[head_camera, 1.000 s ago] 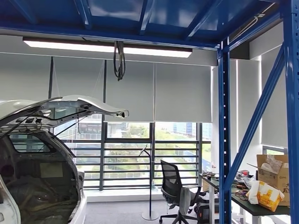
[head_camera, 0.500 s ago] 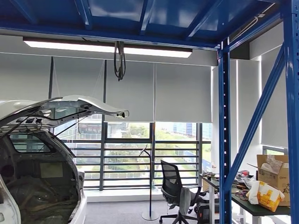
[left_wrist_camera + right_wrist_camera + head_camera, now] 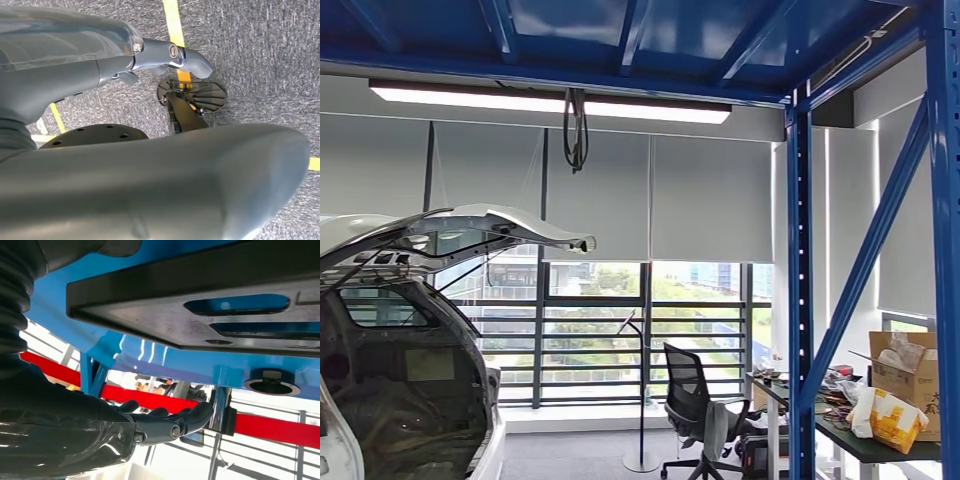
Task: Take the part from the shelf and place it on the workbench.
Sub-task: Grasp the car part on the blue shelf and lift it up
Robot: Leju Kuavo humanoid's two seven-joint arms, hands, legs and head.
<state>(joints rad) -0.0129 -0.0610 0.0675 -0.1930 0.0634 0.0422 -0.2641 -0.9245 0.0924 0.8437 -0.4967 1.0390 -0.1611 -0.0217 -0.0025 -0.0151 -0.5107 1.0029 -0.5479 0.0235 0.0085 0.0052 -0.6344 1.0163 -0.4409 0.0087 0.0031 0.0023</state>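
Flat black metal plate with long slots (image 3: 158, 315), taken for the part, lying against the glossy blue shelf panel (image 3: 151, 360), not lifted. Right hand (image 3: 162, 427) reached in alongside it, dark fingers (image 3: 188, 420) stretched out flat and apart from the plate, thumb on the plate's other side, so released, grasping nothing; probably straddling the plate edge to set up a pinch. Red crossbar (image 3: 264, 422) just past the fingertips. Left hand (image 3: 151, 55) hanging by the body over grey carpet floor (image 3: 264, 60) with a yellow tape line (image 3: 171, 20), fingers loose and empty, likely parked because one hand suffices. Head view aimed high past a blue steel rack upright (image 3: 799, 300); dark-topped desk (image 3: 848, 435) carrying a brown cardboard box (image 3: 905, 375) off to the right, possible drop spot. Next: closing on the plate, which looks thin and slippery.
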